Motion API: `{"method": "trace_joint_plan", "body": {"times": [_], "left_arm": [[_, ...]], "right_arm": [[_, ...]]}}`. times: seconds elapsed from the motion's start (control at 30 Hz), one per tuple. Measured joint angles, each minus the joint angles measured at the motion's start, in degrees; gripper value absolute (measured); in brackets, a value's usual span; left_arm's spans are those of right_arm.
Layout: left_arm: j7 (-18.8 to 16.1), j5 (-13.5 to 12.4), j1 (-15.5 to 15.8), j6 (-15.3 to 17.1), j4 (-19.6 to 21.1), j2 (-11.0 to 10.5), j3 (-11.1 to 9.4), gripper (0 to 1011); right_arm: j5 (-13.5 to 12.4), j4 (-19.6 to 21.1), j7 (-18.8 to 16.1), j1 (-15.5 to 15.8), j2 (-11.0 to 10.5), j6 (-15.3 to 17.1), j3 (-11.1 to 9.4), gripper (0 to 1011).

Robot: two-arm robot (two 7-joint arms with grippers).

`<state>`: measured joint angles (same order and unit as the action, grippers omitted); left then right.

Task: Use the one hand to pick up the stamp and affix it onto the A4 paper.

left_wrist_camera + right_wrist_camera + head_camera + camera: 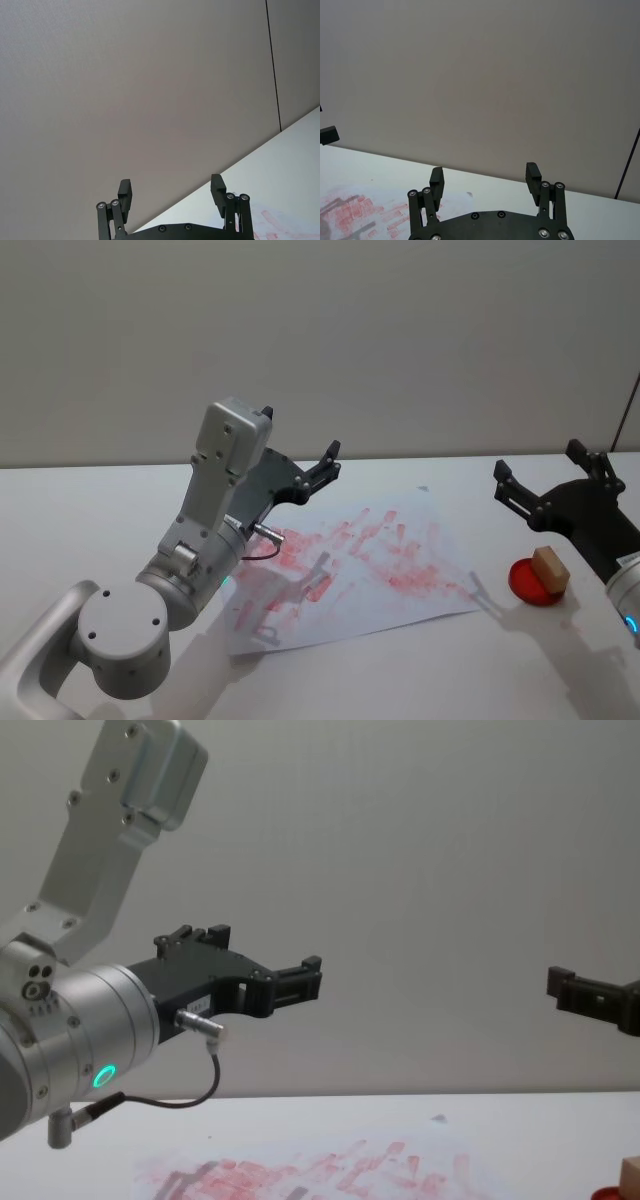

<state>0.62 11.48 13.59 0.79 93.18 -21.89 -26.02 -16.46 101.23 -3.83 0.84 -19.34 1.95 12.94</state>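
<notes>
White tabletop [420, 670] is stretching out before me, and a plain pale wall [350, 340] is rising behind it. I am holding my left pincer [318, 475] up in the air above the left part of the A4 paper [400, 550], clear of the sheet and pointing toward the wall. Its fingers are standing wide apart, and my left wrist view is showing that pincer [170, 186] with bare wall between the tips. From my chest, the same pincer [300, 982] is reaching in from the left, high above the paper [330, 1170].

I am keeping my right pincer [537, 462] raised at the right side, also off the table, and its fingers are spread as well. The right wrist view is showing it [484, 175] gaping at the wall, with a corner of the printed sheet [360, 212] lying off to one side. From my chest, one tip of it [565, 982] is poking in from the right edge.

Red-pink prints are covering much of the paper. The stamp [550, 567] is sitting on a red round disc [530, 582] on the table, just beside the paper's right edge and close under my right pincer, touching neither pincer.
</notes>
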Motion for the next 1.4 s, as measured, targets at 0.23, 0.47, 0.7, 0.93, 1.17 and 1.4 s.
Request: {"method": "trace_joint_plan", "body": {"times": [0.23, 0.47, 0.7, 0.93, 1.17, 1.4], "left_arm": [[0.0, 0.0, 0.0, 0.0, 0.0, 0.0, 0.0, 1001], [0.0, 0.0, 0.0, 0.0, 0.0, 0.0, 0.0, 1001], [0.0, 0.0, 0.0, 0.0, 0.0, 0.0, 0.0, 1001], [0.0, 0.0, 0.0, 0.0, 0.0, 0.0, 0.0, 1001], [0.0, 0.0, 0.0, 0.0, 0.0, 0.0, 0.0, 1001], [0.0, 0.0, 0.0, 0.0, 0.0, 0.0, 0.0, 1001]], "right_arm": [[-1.3, 1.0, 0.5, 1.8, -1.6, 0.0, -0.9, 1001], [-4.3, 3.0, 2.2, 6.3, -5.3, 0.6, -3.2, 1001], [-6.9, 3.9, 3.2, 9.8, -8.7, 2.4, -5.5, 1001], [-7.9, 3.1, 1.8, 10.2, -10.5, 4.5, -6.5, 1001], [-7.3, 0.7, -1.8, 7.8, -10.5, 7.3, -6.2, 1001], [-5.8, -2.0, -5.1, 4.7, -9.2, 10.5, -5.0, 1001]]}}
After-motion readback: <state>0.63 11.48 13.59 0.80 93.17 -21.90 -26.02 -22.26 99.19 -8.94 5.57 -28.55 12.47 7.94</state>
